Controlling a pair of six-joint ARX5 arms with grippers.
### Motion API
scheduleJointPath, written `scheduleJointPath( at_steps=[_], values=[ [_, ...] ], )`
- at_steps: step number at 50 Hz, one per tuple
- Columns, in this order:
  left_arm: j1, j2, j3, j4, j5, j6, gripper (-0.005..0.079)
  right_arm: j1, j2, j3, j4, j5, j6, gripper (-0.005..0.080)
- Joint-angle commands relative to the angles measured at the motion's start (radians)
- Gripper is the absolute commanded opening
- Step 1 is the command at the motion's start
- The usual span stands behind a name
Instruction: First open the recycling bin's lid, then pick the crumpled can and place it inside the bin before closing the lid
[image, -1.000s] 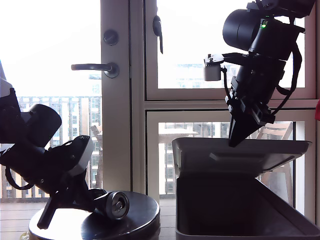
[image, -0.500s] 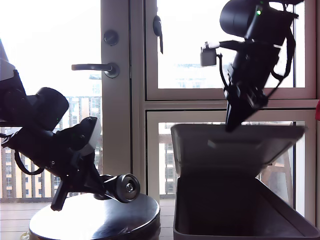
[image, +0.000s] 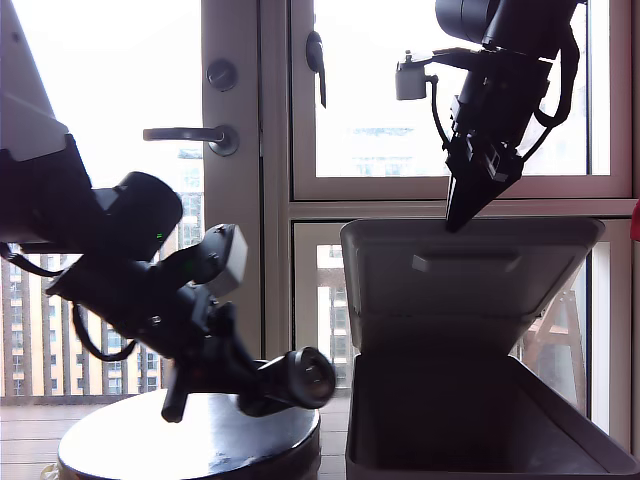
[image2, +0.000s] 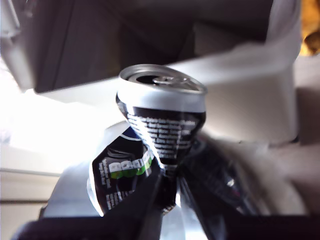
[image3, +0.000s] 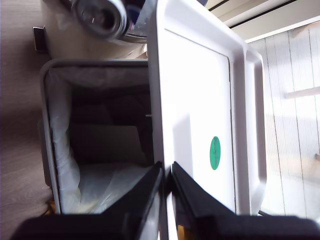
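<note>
In the exterior view, my first gripper (image: 290, 382) reaches in from that view's left, tilted downward, and clamps the can (image: 305, 377). The can's round end faces the camera, and the can hangs clear above the dark round table (image: 150, 455), close to the near wall of the recycling bin (image: 480, 420), which fills the exterior view's lower right. My second gripper (image: 455, 215) comes down from the upper right of that view, its dark fingertips meeting the top edge of the lid (image: 470, 280). The lid stands raised, nearly upright, its underside toward the camera, and the bin's mouth lies open beneath it.

In the first wrist view, my first gripper (image2: 167, 185) is clenched around the can (image2: 160, 125) at its crushed waist. The jaws are only narrowly parted, with the crumpled metal pinched between them. The can's shiny end with the pull tab points away from me, toward the bin's pale wall (image2: 260, 110). The picture is blurred.

In the second wrist view, my second gripper (image3: 166, 182) is almost closed, its two dark fingers (image3: 145, 192) pinching the thin edge of the lid (image3: 200, 110) between them. The green round dot (image3: 215, 153) shows on the lid's outer face. Beside the lid, the bin's lined inside (image3: 100, 150) lies open and shadowed. The can (image3: 100, 17) sits beyond the bin's far rim, blurred, with its round end showing.
</note>
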Motion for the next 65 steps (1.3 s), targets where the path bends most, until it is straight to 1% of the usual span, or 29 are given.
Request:
scheduleJointPath(
  at_steps=[1, 8, 14, 19, 23, 30, 40, 46, 52, 65],
  values=[
    [-0.038, -0.01, -0.011, 0.035, 0.02, -0.039, -0.0024, 0.01, -0.009, 0.027, 0.015, -0.003, 0.008, -0.0013],
    [-0.111, -0.01, -0.011, 0.095, 0.031, -0.114, -0.0024, 0.01, -0.009, 0.027, 0.012, -0.003, 0.008, -0.0013],
    [-0.171, -0.01, -0.01, 0.122, 0.045, -0.148, -0.0024, 0.01, -0.009, 0.028, 0.011, -0.003, 0.008, -0.0013],
    [-0.208, -0.008, -0.01, 0.158, 0.044, -0.151, -0.0024, 0.01, -0.009, 0.028, 0.008, -0.003, 0.008, -0.0013],
    [-0.226, -0.005, 0.003, 0.177, 0.045, -0.191, -0.0024, 0.01, -0.009, 0.027, 0.008, -0.003, 0.008, -0.0013],
    [-0.24, 0.017, 0.053, 0.179, 0.044, -0.244, -0.0024, 0.01, -0.009, 0.028, 0.008, -0.003, 0.008, -0.0013],
    [-0.24, 0.053, 0.127, 0.174, 0.044, -0.294, -0.0024, 0.01, -0.009, 0.028, 0.009, -0.001, 0.007, -0.0013],
    [-0.242, 0.084, 0.167, 0.15, 0.045, -0.297, -0.0024, 0.01, -0.009, 0.028, 0.008, 0.0, 0.008, -0.0013],
    [-0.245, 0.101, 0.175, 0.15, 0.043, -0.308, -0.0024, 0.01, -0.009, 0.028, 0.008, 0.0, 0.007, -0.0013],
    [-0.251, 0.125, 0.175, 0.159, -0.005, -0.42, -0.0024, 0.01, -0.009, 0.028, 0.011, 0.0, 0.007, -0.0013]
  ],
)
